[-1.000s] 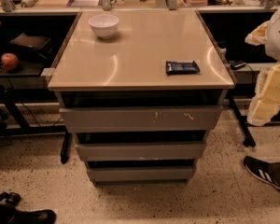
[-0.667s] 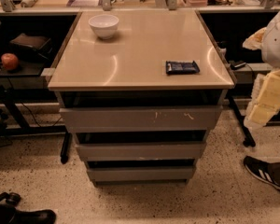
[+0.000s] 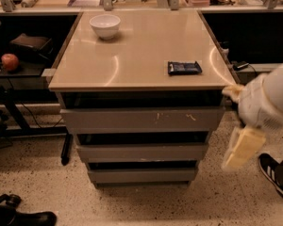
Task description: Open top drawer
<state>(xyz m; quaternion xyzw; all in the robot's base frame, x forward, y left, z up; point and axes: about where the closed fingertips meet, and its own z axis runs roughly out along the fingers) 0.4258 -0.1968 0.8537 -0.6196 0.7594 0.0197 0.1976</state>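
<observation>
One gripper hangs just off the tabletop's front right corner; it is open. The top drawer sits directly under the tabletop, pushed in.

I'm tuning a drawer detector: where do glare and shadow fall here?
Camera view: curved glare streaks cross the tabletop below the white bowl and right of the dark packet; deep shadow fills the gap above the top drawer; the gripper, low at the right edge, is brightly lit.
</observation>
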